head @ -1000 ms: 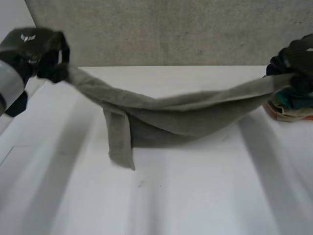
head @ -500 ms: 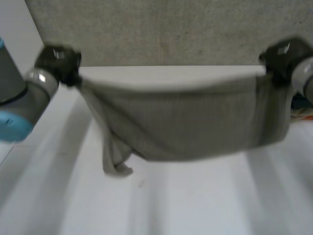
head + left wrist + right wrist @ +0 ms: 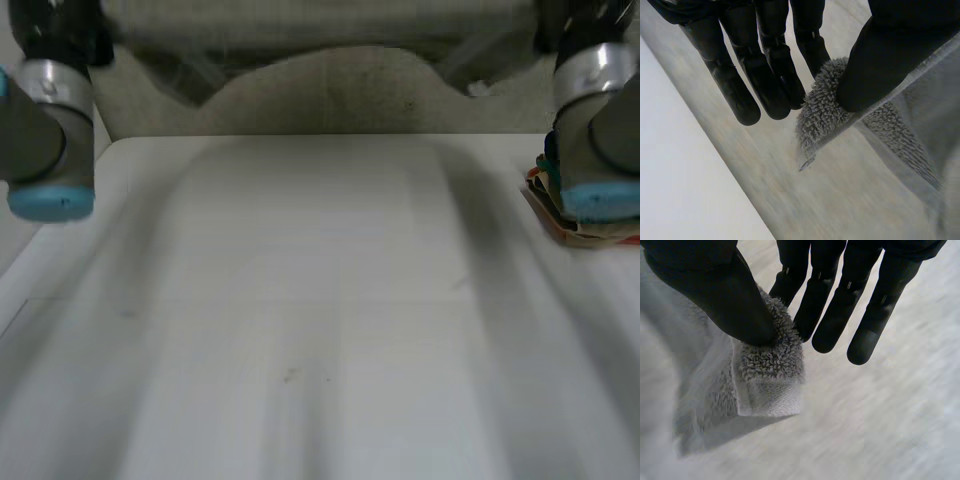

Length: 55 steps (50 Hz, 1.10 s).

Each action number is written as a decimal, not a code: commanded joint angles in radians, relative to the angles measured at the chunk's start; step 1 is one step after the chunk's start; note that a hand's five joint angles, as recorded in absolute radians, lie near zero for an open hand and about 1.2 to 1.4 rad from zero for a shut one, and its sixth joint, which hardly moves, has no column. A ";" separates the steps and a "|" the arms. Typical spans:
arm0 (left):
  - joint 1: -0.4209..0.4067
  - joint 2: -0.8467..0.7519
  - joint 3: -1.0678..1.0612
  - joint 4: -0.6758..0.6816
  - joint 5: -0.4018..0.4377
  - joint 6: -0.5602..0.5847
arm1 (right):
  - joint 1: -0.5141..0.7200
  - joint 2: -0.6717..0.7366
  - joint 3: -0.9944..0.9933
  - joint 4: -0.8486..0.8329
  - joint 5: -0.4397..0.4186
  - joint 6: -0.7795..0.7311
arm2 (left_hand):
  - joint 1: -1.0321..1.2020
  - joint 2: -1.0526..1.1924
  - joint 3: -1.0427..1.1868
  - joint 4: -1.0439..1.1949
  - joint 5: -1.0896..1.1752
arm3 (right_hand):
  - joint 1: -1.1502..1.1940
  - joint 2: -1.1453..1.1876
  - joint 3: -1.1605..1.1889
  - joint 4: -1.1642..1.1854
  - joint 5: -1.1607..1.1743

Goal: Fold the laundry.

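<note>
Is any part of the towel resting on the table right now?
No: the grey towel, pinched by the left hand and right hand, hangs wholly above the white table.

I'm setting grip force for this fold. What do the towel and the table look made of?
Towel: looks like grey cotton terry with a matte finish. Looped pile and a flat woven border show at the pinched corners. Table: smooth, plain white top with no grain, probably laminate or painted board; the look leaves open which.
</note>
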 commanded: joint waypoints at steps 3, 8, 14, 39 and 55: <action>-0.013 -0.129 -0.184 -0.041 0.041 0.015 | 0.000 0.170 0.093 0.149 -0.013 -0.019 | 0.242 0.197 0.200 0.195 0.247 | 0.273 0.216 0.206 0.198 0.223; -0.009 -0.161 -0.233 -0.178 0.041 0.048 | 0.005 0.197 0.139 0.223 -0.012 -0.062 | 0.242 0.197 0.200 0.195 0.247 | 0.273 0.216 0.206 0.198 0.223; -0.007 -0.048 -0.355 -0.466 0.034 0.108 | 0.002 0.096 0.276 0.465 0.001 -0.161 | 0.242 0.197 0.200 0.195 0.247 | 0.273 0.216 0.206 0.198 0.223; 0.007 0.299 -0.647 -0.445 0.034 0.437 | -0.060 -0.167 0.580 0.580 -0.018 -0.320 | 0.242 0.197 0.200 0.195 0.247 | 0.273 0.216 0.206 0.198 0.223; -0.078 -0.278 0.024 -0.390 -0.074 0.398 | -0.015 0.215 0.100 0.441 0.037 -0.278 | 0.242 0.197 0.200 0.195 0.247 | 0.273 0.216 0.206 0.198 0.223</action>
